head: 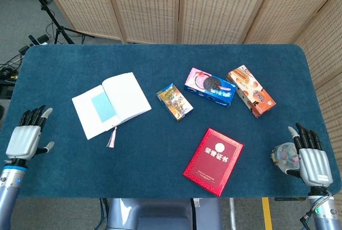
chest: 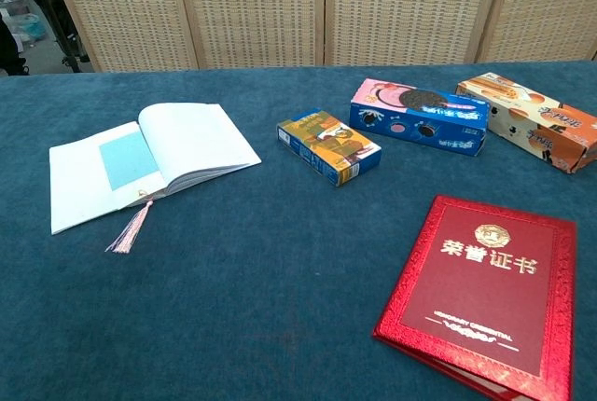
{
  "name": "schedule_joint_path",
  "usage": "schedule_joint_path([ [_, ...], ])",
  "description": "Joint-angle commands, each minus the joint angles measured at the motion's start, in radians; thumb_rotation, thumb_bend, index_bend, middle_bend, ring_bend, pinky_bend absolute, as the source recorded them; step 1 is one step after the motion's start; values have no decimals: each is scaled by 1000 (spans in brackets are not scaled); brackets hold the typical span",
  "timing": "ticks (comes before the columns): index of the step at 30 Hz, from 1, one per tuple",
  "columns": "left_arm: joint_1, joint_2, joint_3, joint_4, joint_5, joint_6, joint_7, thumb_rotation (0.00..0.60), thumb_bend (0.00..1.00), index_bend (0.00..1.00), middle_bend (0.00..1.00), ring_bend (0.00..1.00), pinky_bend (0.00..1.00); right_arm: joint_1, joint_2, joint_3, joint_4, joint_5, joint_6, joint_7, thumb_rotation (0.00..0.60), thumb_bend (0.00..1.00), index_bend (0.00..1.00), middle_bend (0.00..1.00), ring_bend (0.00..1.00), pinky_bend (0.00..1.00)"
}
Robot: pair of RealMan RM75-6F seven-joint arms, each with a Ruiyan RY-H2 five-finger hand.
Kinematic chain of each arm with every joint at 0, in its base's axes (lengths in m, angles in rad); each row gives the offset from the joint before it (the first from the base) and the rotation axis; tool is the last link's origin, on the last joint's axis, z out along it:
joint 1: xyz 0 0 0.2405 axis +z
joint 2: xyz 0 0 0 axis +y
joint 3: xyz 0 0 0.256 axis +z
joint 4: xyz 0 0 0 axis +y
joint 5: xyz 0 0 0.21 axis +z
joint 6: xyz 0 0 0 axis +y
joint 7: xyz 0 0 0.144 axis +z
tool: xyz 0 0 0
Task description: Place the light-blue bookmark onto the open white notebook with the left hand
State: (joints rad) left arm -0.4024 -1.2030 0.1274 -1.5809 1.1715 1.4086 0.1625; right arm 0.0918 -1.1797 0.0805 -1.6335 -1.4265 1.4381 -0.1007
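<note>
The light-blue bookmark (head: 103, 107) (chest: 126, 160) lies flat on the left page of the open white notebook (head: 128, 93) (chest: 201, 140), its pink tassel (head: 111, 137) (chest: 130, 227) trailing onto the cloth. My left hand (head: 25, 140) hovers at the table's front left edge, well left of the notebook, fingers spread and holding nothing. At the front right edge my right hand (head: 311, 159) stays with its fingers extended and apart, empty. Neither hand shows in the chest view.
A small yellow-blue box (head: 175, 101), a blue cookie box (head: 210, 86) and an orange box (head: 250, 90) lie mid-table. A red certificate folder (head: 213, 160) sits front centre. A clear round object (head: 283, 156) rests beside my right hand.
</note>
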Motion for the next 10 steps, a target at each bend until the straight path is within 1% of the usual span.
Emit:
schedule_joint_path([
  [1,36,-6,10,-7,30,31,37,600,220,0,0,0,0,0,2,-1,-3,-6,3,2,600,156,4,0,0,0],
  [4,60,5,-5,-31,54,63,45,600,220,0,0,0,0,-1,5,0,-10,-14,10,10,600,156,4,0,0,0],
  [10,89,21,-24,-46,95,62,16,600,220,0,0,0,0,-1,5,-8,-12,-25,8,7,600,156,3,0,0,0],
])
